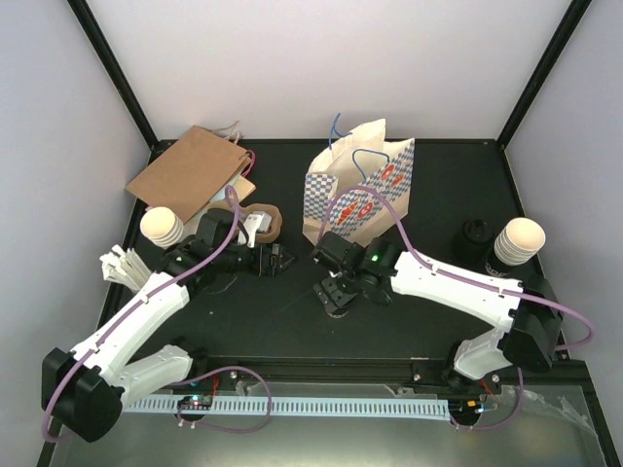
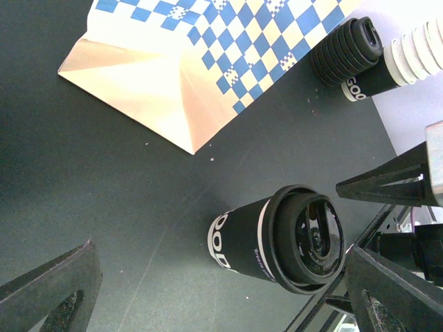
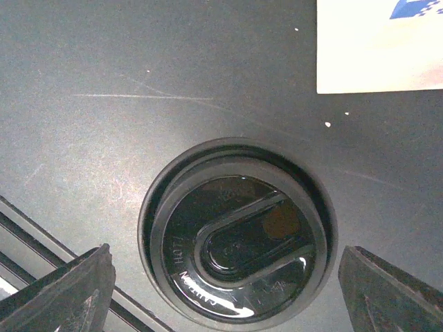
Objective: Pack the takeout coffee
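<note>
- The right fingers (image 3: 62, 294) are seen spread apart with nothing clamped. Only their tips are in shot, one at each lower corner of the right wrist view.
- The lidded cup (image 3: 239, 245) is found directly below and between them, upright on the tabletop (image 3: 104, 83). Dark surface is visible on either side between lid and fingers.
- The cup's wall is hidden from that view, so only the black lid is shown. From overhead the cup is all but covered by the right wrist.
- The left fingers (image 2: 48, 301) are held wide apart and empty, and are cut off by the frame's lower edge.
- The cup is seen well ahead of them across bare tabletop, the white lettering on its dark side only partly readable.
- The checked bag (image 2: 194, 62) is placed beyond the cup from the left fingers, its top cropped.
- A rail (image 3: 28, 232) at the tabletop's edge is caught just beside the right fingers.
- Far past the cup, a stack of black lids (image 2: 349, 45) is seen whole, and stacked white cups (image 2: 419, 48) are clipped by the frame.
</note>
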Robot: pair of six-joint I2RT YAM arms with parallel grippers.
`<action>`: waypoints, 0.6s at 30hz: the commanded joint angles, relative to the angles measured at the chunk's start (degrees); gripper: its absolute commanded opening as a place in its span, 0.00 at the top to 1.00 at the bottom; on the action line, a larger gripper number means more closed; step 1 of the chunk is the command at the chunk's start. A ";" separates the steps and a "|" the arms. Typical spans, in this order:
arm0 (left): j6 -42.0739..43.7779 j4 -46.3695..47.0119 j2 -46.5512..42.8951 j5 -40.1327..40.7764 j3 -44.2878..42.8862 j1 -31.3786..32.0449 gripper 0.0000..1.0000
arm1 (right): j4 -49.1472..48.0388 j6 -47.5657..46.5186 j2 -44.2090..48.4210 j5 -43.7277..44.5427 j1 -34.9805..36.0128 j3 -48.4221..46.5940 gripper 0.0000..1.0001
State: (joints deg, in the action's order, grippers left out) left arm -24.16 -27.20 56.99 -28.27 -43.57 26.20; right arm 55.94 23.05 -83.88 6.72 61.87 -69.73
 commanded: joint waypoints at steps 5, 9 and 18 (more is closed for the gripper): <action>0.69 0.13 0.04 -0.43 -0.37 -0.59 0.02 | 1.24 0.24 -0.01 1.25 0.34 -1.47 0.10; 0.85 -0.09 -0.07 -0.42 -0.32 -0.53 0.02 | 1.07 0.31 -1.53 0.45 0.33 -1.28 0.12; 0.97 -0.28 -0.15 -0.37 -0.28 -0.53 0.02 | 1.14 -0.03 -2.71 0.17 0.36 -1.54 0.16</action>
State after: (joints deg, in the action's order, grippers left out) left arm -24.08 -27.20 56.99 -28.32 -43.57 26.20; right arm 56.66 23.03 -86.15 6.87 61.87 -69.84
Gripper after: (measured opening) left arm 0.985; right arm 0.845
